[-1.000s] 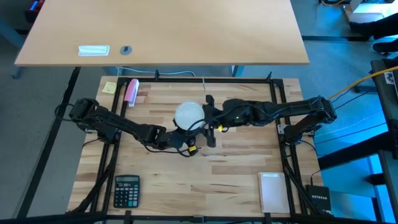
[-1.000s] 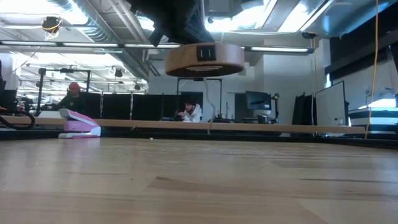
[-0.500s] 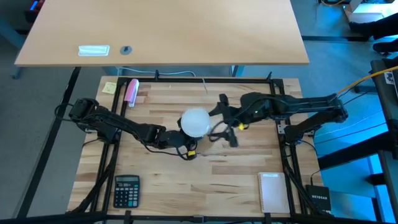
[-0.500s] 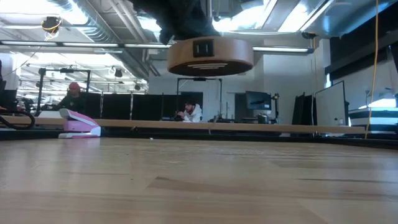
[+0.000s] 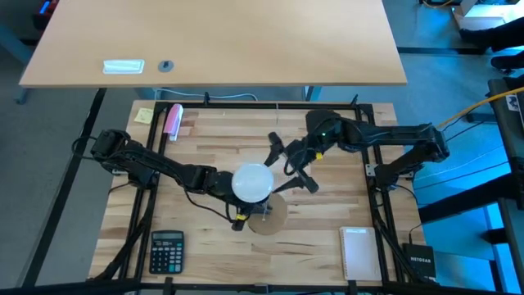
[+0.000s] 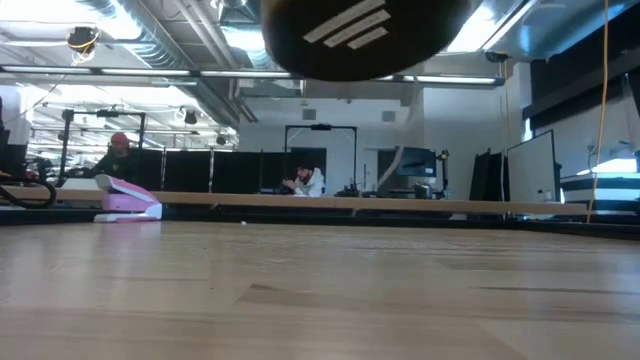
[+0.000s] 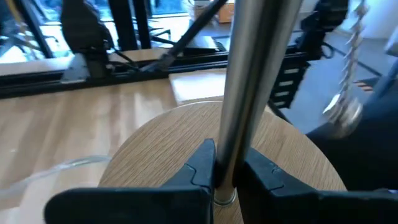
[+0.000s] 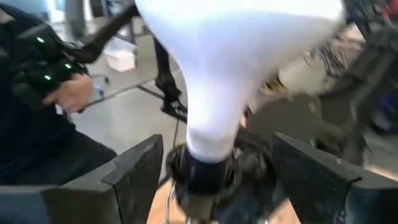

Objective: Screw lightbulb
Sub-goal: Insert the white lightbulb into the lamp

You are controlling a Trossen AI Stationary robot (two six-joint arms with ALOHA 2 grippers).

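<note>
High view: lightbulb [image 5: 252, 182] sits near the desk [image 5: 327, 238] centre, seated over a round wooden disc [image 5: 274, 218] whose edge shows at its 4 o'clock. Left tool [image 5: 238, 215] lies just at the bulb's 7 o'clock. Right tool [image 5: 288, 164] is at the bulb's 2 o'clock, fingers spread, apart from the bulb. Calculator [image 5: 167, 251] at the desk's 7 o'clock corner, notepad [image 5: 358, 252] at 5 o'clock, pink stapler [image 5: 173, 120] at 10 o'clock.

Low view: dark round underside of the disc [image 6: 365, 35] hangs at 12 o'clock, clear of the desk [image 6: 320, 290]. Stapler [image 6: 125, 200] far back at 9 o'clock.

Left wrist view: left tool [image 7: 225, 180] clenched on a metal rod [image 7: 252, 87] standing over the disc [image 7: 155, 149].

Right wrist view: right tool [image 8: 239, 171] released, fingers wide either side of the bulb [image 8: 230, 56] without touching.
</note>
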